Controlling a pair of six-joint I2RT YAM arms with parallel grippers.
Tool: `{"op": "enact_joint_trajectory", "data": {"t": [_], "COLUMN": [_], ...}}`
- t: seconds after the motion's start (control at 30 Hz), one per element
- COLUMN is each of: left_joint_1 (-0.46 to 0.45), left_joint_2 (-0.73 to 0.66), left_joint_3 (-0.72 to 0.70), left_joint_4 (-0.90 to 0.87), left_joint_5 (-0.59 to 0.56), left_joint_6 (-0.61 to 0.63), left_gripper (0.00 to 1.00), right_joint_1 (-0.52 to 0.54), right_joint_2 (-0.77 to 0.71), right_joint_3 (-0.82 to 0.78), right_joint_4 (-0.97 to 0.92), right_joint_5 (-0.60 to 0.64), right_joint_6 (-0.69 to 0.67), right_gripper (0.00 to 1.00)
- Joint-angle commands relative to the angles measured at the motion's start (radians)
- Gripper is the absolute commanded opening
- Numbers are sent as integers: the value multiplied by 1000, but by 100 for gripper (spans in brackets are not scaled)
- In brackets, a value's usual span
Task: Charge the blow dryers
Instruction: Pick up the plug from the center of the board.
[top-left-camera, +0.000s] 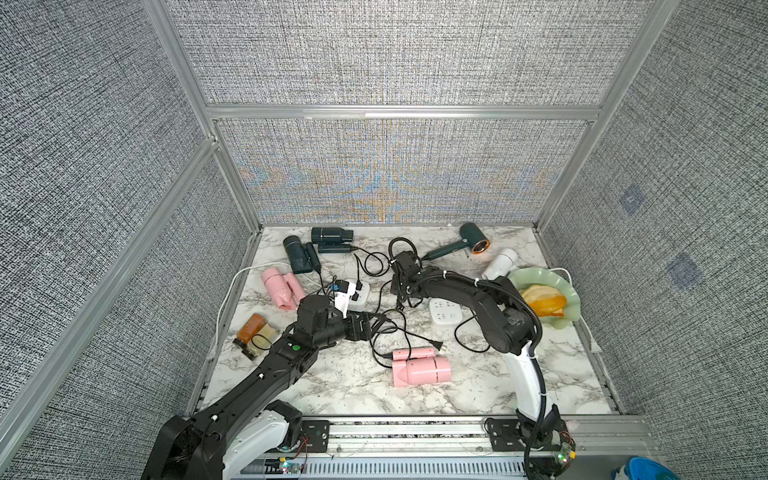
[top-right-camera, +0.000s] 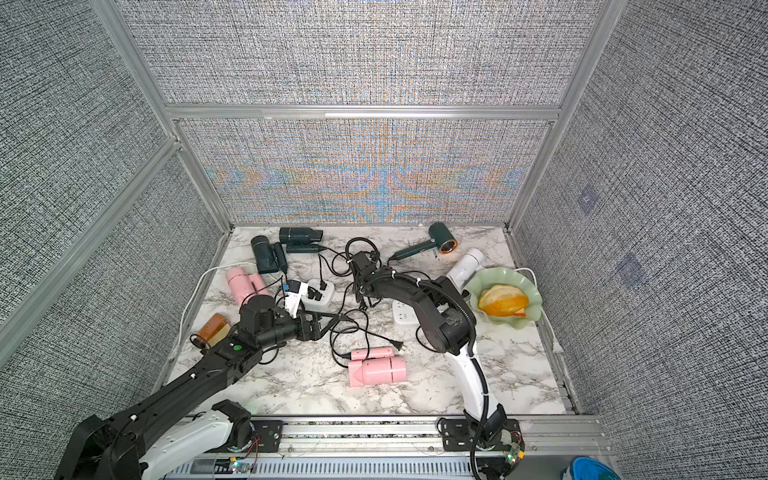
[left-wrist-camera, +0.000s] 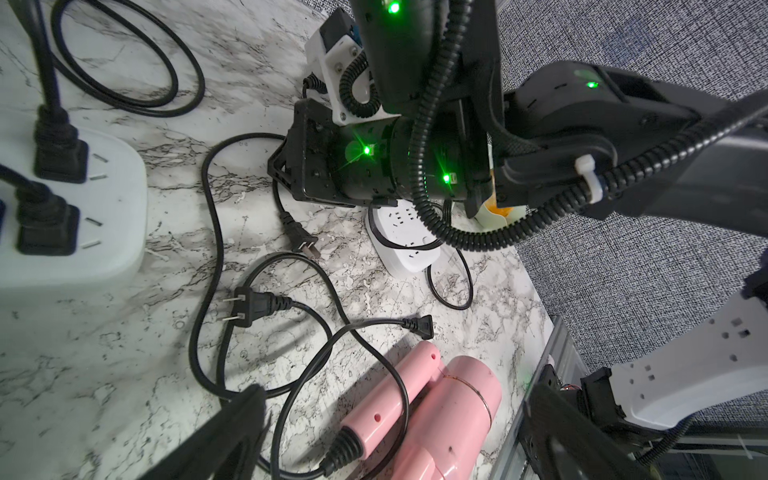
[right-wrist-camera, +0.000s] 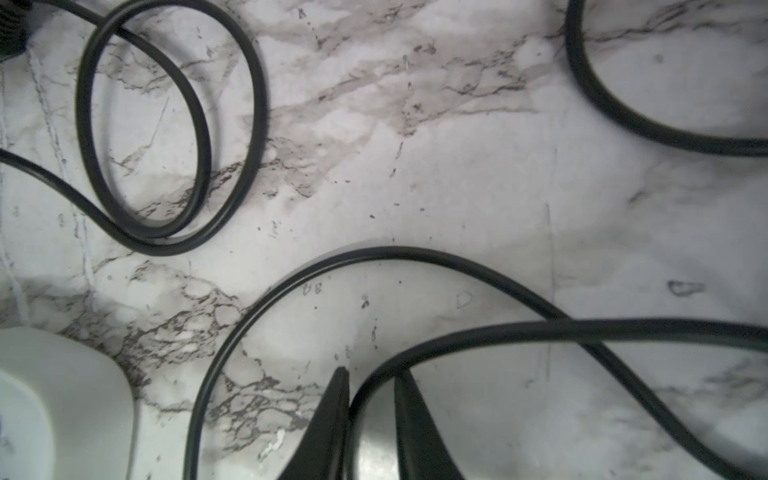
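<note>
Six blow dryers lie on the marble table: two dark teal (top-left-camera: 331, 236) (top-left-camera: 297, 253), a pink one (top-left-camera: 279, 289), a green copper-ringed one (top-left-camera: 469, 241) and a white one (top-left-camera: 500, 264) at the back, and a second pink one (top-left-camera: 419, 365) in front. My left gripper (top-left-camera: 376, 322) (left-wrist-camera: 397, 392) hangs open over loose black cords, above the front pink dryer (left-wrist-camera: 440, 407). My right gripper (top-left-camera: 401, 296) (right-wrist-camera: 371, 374) points down at mid-table. Its jaws stand narrowly apart round a black cord (right-wrist-camera: 498, 328), which touches one finger (right-wrist-camera: 332, 415).
One white power strip (top-left-camera: 360, 298) carries several plugs; a second power strip (top-left-camera: 445, 312) lies under the right arm. Loose plugs (left-wrist-camera: 245, 307) (left-wrist-camera: 305, 245) (left-wrist-camera: 422, 326) lie among tangled cords. An amber bottle (top-left-camera: 251, 328) lies at the left. A green plate (top-left-camera: 571, 297) of bread sits at the right.
</note>
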Motion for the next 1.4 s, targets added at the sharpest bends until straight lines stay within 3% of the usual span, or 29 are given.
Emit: {"op": "enact_joint_trajectory", "data": {"t": [0.0,0.17,0.37,0.83,1.37], "left_joint_1": [0,0,0,-15,-91], "left_joint_2": [-2,-1,-1,38,285], "left_joint_3": [-2,-3,-2,-2,75], "left_joint_4": [30,37,40,139,489], "left_joint_5": [-2,-3,1,70,182], "left_joint_6": [16,13,5,-4,-116], "left_gripper": [100,99,99,99,73], "right_joint_1": [3,10,17,17,-19], "right_joint_2": [10,-15,-80,-465,-846], "right_joint_3": [0,-14,-65,-357,-636], "right_joint_4": [-123,-104,-52,161,336], "right_joint_5": [40,40,33,-58,-347], "right_joint_6": [13,-12,-35,-146,-108], "right_gripper": [15,6,5,5,4]}}
